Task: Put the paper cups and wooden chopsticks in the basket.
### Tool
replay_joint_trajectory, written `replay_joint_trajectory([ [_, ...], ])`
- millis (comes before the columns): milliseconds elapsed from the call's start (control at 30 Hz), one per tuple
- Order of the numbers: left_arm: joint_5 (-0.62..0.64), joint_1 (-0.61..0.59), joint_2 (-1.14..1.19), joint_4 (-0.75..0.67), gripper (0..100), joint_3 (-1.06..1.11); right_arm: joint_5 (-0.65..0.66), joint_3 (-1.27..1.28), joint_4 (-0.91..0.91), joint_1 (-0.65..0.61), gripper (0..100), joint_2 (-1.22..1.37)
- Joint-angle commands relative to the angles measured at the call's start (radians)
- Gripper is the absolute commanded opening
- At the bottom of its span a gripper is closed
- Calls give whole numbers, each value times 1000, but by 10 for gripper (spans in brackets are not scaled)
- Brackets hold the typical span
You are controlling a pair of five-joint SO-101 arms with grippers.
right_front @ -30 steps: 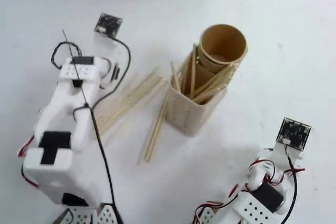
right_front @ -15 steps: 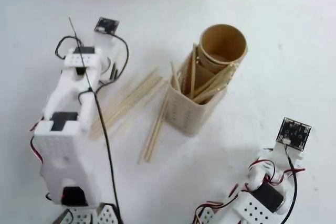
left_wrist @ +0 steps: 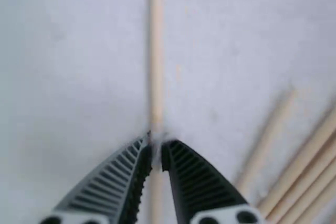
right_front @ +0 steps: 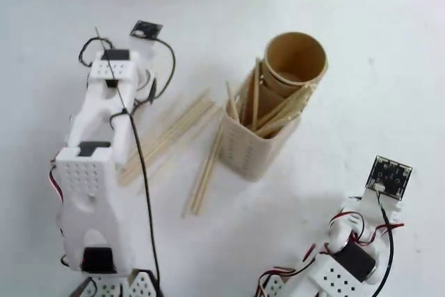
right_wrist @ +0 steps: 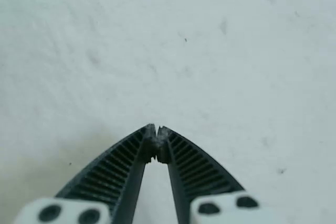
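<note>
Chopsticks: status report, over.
Left gripper shut on one chopstick. Right gripper shut, over table. Cup and chopsticks in basket; loose chopsticks lie beside it. Nothing in the way.

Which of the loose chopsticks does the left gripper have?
The single chopstick lying by itself: the left gripper is shut on it. The rest lie side by side in a bunch, apart from it and untouched.

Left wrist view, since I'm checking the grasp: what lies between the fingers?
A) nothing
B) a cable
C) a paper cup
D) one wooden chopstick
D: a single wooden chopstick runs straight between the fingers of the left gripper, which are closed narrowly around it.
</note>
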Motion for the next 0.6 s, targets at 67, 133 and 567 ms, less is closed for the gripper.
replay_joint_trajectory([
  [67,81,-45,-176,61,23,-17,9,11,2,8,18,4],
  [133,97,-19,-302,92,23,6,9,11,2,8,18,4],
  [567,92,492,-1319,2,24,92,9,11,2,7,18,4],
])
